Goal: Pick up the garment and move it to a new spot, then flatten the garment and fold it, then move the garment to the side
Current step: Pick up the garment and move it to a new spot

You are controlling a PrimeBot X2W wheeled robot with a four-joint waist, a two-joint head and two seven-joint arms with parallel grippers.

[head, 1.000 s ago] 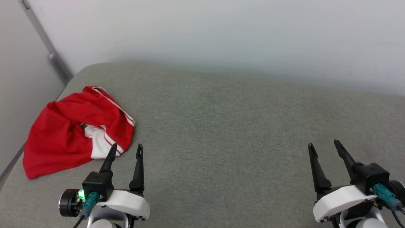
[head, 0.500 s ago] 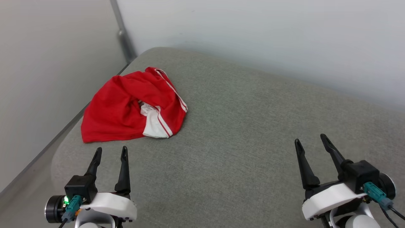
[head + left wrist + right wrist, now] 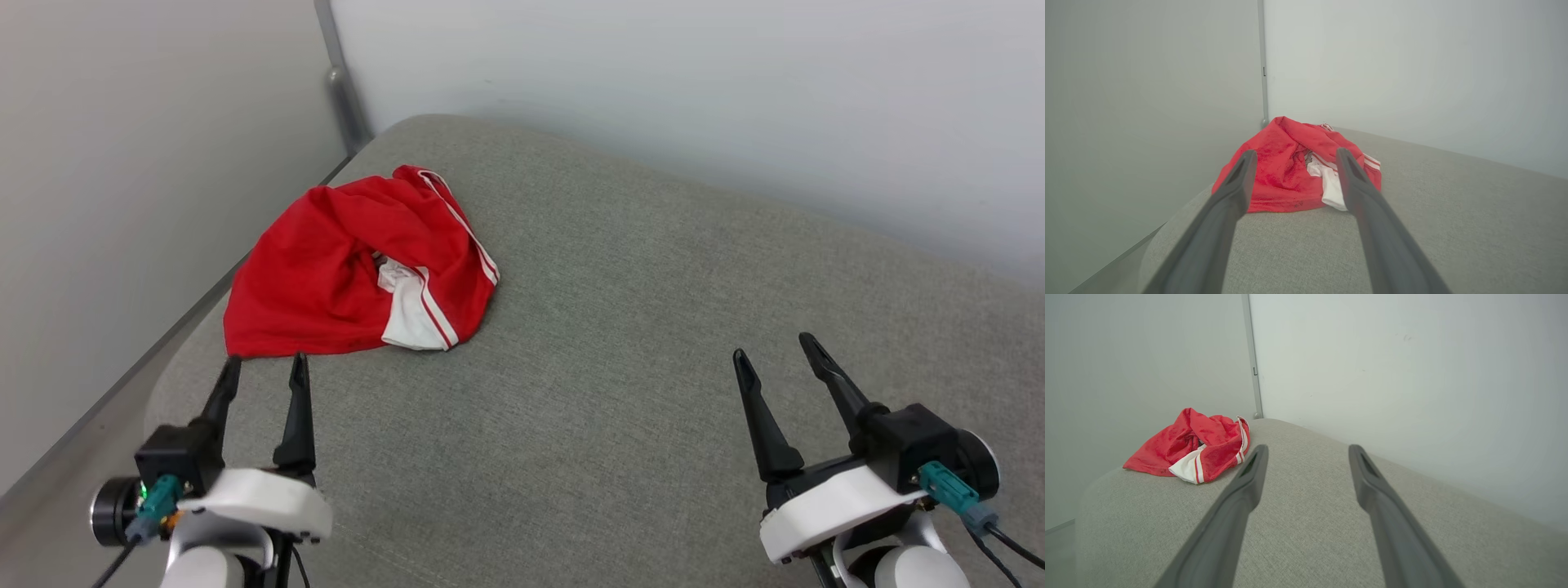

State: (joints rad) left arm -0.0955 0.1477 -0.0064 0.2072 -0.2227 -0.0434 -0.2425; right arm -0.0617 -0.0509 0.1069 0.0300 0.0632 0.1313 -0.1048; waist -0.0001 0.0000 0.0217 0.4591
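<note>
Two grippers hover above the grey cushion (image 3: 620,343), fingers spread wide and holding nothing. The left gripper (image 3: 266,359) points at the garment (image 3: 326,269) from just short of its near hem, while the right gripper (image 3: 772,345) stands well to the right of the garment. The garment, red with white striped panels, lies crumpled on the cushion. Just beyond the garment, a grey post (image 3: 343,90) runs up the corner between pale walls (image 3: 694,82).
</note>
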